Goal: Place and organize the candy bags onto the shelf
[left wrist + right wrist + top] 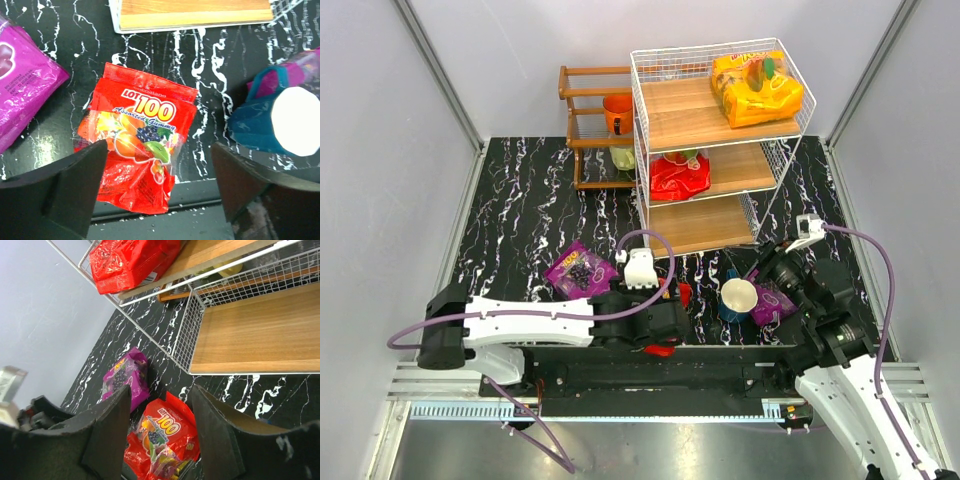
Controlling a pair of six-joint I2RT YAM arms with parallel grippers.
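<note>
Counting from the shelf (700, 225), the work is less than half done, as I judge it. Two candy bags lie on its boards: the orange-yellow bag (760, 88) on the top board and one red bag (680, 175) on the middle board. The bottom board carries no bag.

Three bags are left on the black marble worktop (520, 210) in front of the shelf. The second red bag (142, 145) lies flat, in front of the bottom board. One purple bag (580, 270) lies to the left of the shelf front. The other purple bag (775, 303) is in front of the shelf's right corner, touching a white and blue mug that stands upright.

The left claw (157, 145) is spread wide above the second red bag, one finger on each side of it, and it pinches nothing. The right claw (160, 390) is also spread, with nothing between its fingers, and it looks toward the bottom board.

The count is five candy bags: one orange-yellow, two red, two purple. I see one tall wire shelf with three boards, two mugs, and one smaller dark brown rack (582, 110) behind the shelf on its left side.

To finish, I think the three bags must go up, probably sorted by colour.
</note>
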